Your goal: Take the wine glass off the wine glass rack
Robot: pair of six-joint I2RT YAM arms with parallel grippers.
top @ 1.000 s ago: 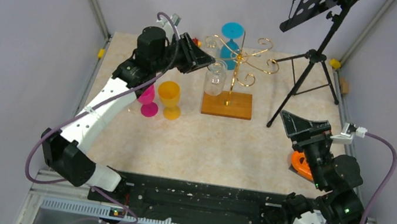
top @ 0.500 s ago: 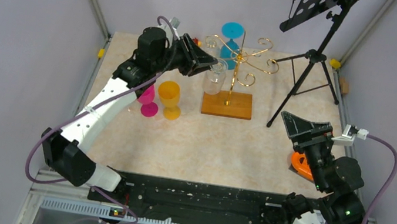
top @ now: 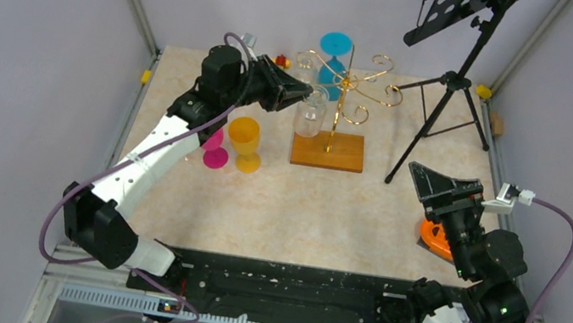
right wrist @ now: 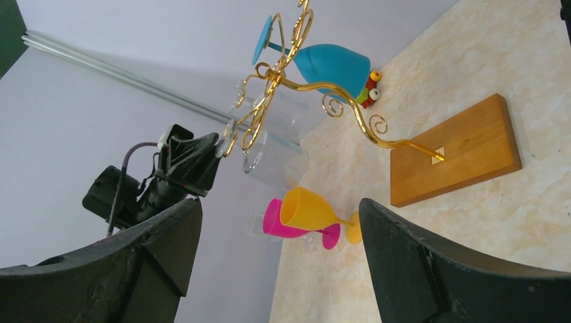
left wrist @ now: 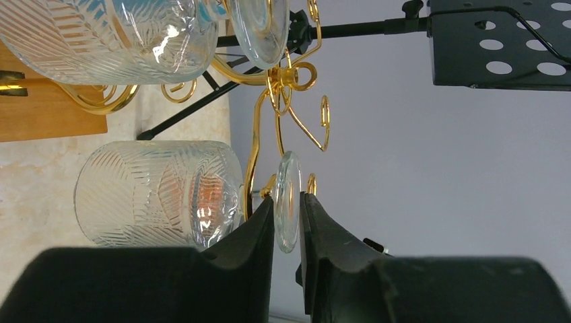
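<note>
Beige tabletop [top: 361, 215] holds the wine glass rack [top: 328, 149]; the wine glass [top: 310, 114] hangs on it. My left gripper [left wrist: 287, 202] sits around its foot — pinching or not, I can't tell. Right gripper [right wrist: 277, 208] is wide open, empty.

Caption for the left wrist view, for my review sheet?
Left gripper straddles the foot of a clear wine glass hanging upside down on the gold wire rack.

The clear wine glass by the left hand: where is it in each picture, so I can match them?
Top external: the clear wine glass hangs upside down, upper centre, at the tip of the left hand.
Left wrist: lower left, sideways, foot between the fingers.
Right wrist: centre, above the yellow glass.
Shared landmark: the rack's wooden base.
</note>
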